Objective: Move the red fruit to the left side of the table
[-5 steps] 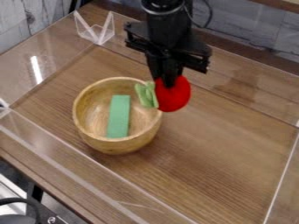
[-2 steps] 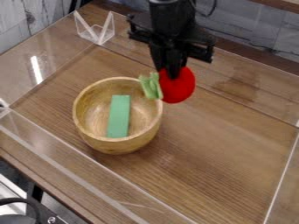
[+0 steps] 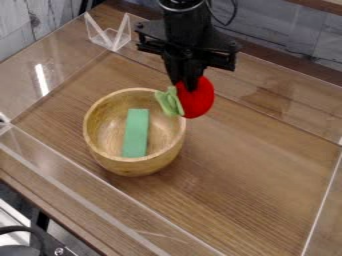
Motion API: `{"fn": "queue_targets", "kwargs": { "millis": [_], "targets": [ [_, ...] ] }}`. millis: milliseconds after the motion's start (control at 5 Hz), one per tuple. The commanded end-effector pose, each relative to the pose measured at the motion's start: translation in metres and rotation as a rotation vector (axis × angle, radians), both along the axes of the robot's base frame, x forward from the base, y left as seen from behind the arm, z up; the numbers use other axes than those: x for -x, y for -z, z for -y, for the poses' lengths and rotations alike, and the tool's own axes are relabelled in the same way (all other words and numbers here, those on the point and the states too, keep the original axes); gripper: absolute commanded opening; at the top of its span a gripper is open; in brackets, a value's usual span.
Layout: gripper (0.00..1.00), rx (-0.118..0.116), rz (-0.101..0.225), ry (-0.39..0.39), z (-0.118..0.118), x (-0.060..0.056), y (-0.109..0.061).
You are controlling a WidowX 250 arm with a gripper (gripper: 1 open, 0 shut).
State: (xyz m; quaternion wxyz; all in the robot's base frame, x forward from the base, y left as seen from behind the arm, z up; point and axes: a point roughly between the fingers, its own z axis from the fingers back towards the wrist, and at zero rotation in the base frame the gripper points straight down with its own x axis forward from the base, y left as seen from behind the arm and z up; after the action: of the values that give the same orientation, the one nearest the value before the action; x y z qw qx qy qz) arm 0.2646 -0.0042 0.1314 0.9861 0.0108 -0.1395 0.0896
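Over the right part of the wooden bowl and the surface just beyond its rim, we see the tool reaching down from the top of the view, its dark body spread above the scene. It is closed around the red fruit, which hangs below it with its light-green leafy cap turned toward the bowl. In our view the cap overlaps the upper right of the bowl's opening, while most of the red part shows against the brown wood grain to the right of the rim. We cannot tell how high the fruit is above the wood. Inside the bowl, in the middle of its floor, we find the flat green block, lying lengthwise from the far part of the bowl toward the near part, apart from the fruit. Low clear acrylic walls border the brown wood-grain surface. At the lower left corner we make out black cables, curving just outside the near wall.
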Motion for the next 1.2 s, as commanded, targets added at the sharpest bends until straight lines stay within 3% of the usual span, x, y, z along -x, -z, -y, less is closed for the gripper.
{"fn": "queue_targets", "kwargs": {
  "millis": [0,400,1000],
  "targets": [
    [0.0,-0.007,0.041,-0.039,-0.024,-0.013,-0.018],
    [0.0,-0.031,0.048,-0.062,-0.103,-0.017,-0.029],
    [0.0,-0.067,0.045,-0.043,-0.194,-0.048,0.009]
  ]
}}
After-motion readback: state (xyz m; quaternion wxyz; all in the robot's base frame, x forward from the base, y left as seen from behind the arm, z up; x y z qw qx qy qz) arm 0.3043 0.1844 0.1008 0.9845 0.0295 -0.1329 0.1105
